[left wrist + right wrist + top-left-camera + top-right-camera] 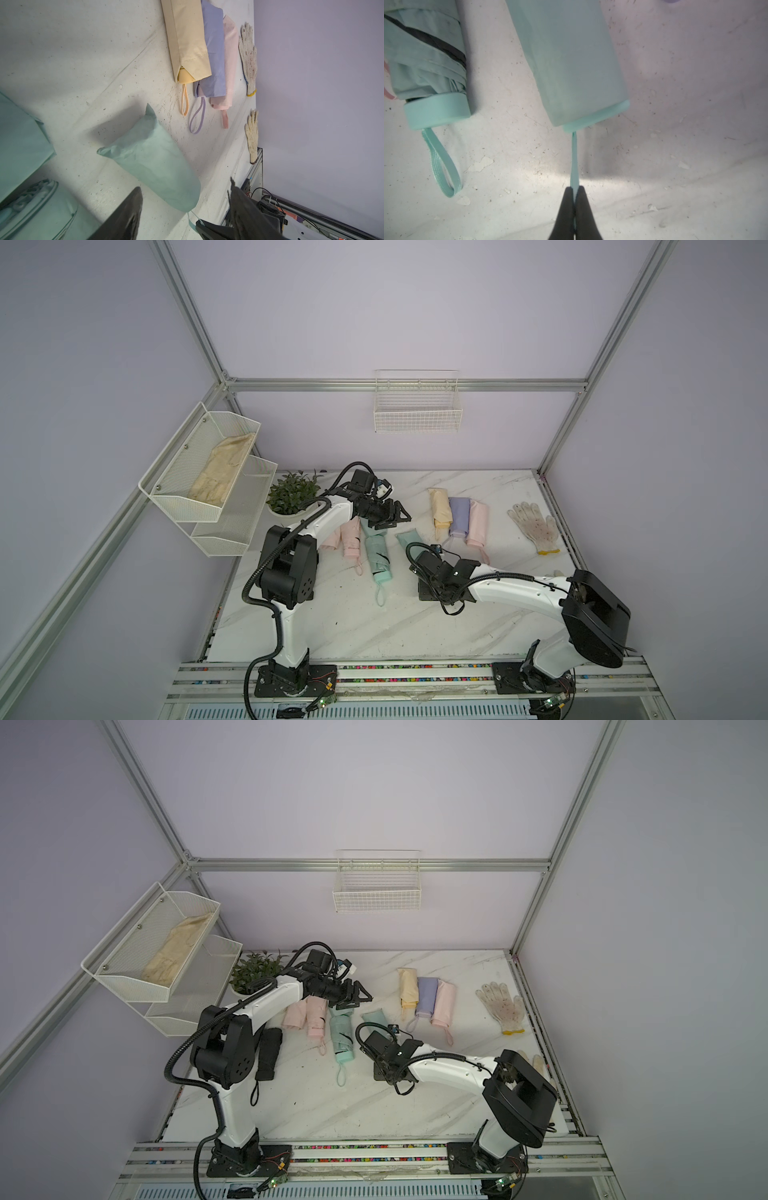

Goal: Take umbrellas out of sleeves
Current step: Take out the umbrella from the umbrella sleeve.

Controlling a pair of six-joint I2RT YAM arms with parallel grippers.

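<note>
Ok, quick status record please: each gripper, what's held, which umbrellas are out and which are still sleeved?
right gripper: shut on loop of the umbrella inside the mint sleeve
left gripper: open, empty, near that sleeve's closed end
out: mint umbrella, pink umbrella
still sleeved: yellow sleeve, lavender sleeve, pink sleeve, side by side

Potted plant (pixel 293 495) stands beside mesh shelf (pixel 187 508); white glove (pixel 534 526) lies on marble table (pixel 353 626)
</note>
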